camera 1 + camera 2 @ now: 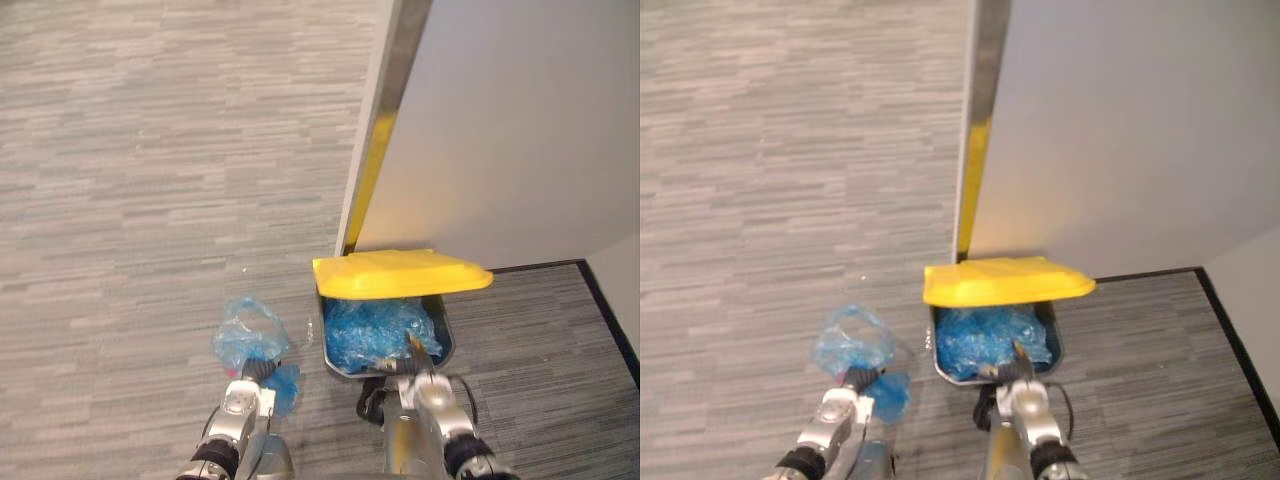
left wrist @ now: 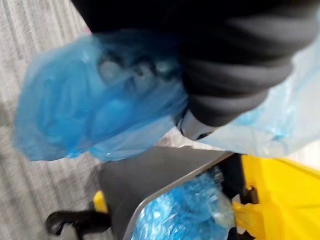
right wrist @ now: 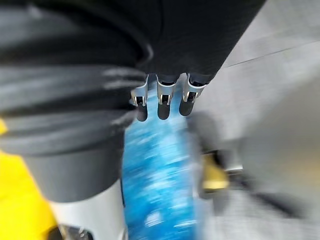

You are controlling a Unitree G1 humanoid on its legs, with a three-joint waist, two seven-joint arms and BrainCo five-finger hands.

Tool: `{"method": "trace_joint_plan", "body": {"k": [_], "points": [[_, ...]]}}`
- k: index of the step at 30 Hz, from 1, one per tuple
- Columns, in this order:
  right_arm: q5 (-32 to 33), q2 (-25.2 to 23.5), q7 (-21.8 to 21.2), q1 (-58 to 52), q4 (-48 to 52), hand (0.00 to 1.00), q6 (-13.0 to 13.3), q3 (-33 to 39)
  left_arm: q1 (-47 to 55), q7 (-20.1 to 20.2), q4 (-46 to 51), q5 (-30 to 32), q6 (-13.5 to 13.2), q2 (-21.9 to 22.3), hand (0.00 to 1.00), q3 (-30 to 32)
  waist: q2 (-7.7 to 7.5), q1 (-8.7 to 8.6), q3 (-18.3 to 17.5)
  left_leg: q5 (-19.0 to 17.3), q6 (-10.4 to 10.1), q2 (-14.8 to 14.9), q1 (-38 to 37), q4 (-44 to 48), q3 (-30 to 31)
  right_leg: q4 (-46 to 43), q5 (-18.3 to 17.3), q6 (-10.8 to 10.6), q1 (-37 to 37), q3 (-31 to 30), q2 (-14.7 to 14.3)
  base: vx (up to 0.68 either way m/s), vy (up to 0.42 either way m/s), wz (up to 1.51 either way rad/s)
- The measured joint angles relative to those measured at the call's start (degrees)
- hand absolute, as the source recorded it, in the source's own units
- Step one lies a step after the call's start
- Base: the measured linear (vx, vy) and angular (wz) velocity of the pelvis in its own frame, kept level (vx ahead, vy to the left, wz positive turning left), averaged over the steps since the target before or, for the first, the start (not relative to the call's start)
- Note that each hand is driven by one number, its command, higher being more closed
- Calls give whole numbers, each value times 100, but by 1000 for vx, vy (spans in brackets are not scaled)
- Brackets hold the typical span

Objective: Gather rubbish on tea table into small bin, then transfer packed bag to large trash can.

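Observation:
A packed blue plastic bag (image 1: 248, 335) hangs over the grey floor just left of the large trash can (image 1: 443, 345). My left hand (image 1: 240, 400) is shut on the bag's lower part. In the left wrist view the bag (image 2: 95, 100) wraps round the hand, with the can's grey wall (image 2: 150, 175) close by. The can's yellow lid (image 1: 400, 273) stands open over a crumpled blue liner (image 1: 375, 330). My right hand (image 1: 418, 385) is at the can's front rim. Its fingers (image 3: 161, 102) are spread and hold nothing.
A pale wall panel (image 1: 520, 130) with a metal edge and a yellow strip rises right behind the can. A dark skirting line (image 1: 600, 310) runs along the right side. Grey striped carpet (image 1: 150, 180) spreads out to the left.

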State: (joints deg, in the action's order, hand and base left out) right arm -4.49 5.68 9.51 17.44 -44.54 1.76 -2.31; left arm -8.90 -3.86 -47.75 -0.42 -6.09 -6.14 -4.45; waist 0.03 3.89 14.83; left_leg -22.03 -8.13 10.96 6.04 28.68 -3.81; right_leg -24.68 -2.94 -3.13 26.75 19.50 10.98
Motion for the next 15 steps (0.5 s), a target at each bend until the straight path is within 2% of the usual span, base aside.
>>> {"method": "trace_joint_plan", "body": {"k": [3, 4, 5, 10, 15], "points": [[132, 425, 85, 740, 259, 0, 50, -21, -42, -60, 632, -255, -104, -212, 100, -210, 39, 50, 167, -21, 29, 122, 295, 20, 5, 94, 1, -291, 150, 35, -86, -81, -109, 27], [240, 691, 152, 1071, 253, 0, 46, -19, -119, -66, 908, -375, -127, -268, 100, -297, 79, 56, 310, -123, 189, 172, 381, -72, 42, 300, 37, -391, 159, -176, -299, -103, -124, 36], [299, 900, 202, 1367, 241, 0, 23, -17, -140, -61, 1142, -468, -199, -343, 100, -394, 38, 72, 418, -134, 211, 157, 425, -195, 103, 462, 134, -373, 183, -395, -439, -125, -136, 27], [641, 1318, 285, 2270, 218, 0, -9, -51, -79, -33, 1611, -818, -252, -481, 100, -686, -4, 128, 522, -37, 33, 123, 606, -178, 30, 725, 447, -122, 347, -561, -544, -56, -19, -14], [979, 1540, 406, 2874, 219, 0, -7, -150, -87, 71, 2197, -996, -346, -581, 100, -1110, -8, 90, 541, 17, -70, 100, 606, -189, 33, 766, 513, -110, 346, -614, -546, 23, 13, -4]]}}
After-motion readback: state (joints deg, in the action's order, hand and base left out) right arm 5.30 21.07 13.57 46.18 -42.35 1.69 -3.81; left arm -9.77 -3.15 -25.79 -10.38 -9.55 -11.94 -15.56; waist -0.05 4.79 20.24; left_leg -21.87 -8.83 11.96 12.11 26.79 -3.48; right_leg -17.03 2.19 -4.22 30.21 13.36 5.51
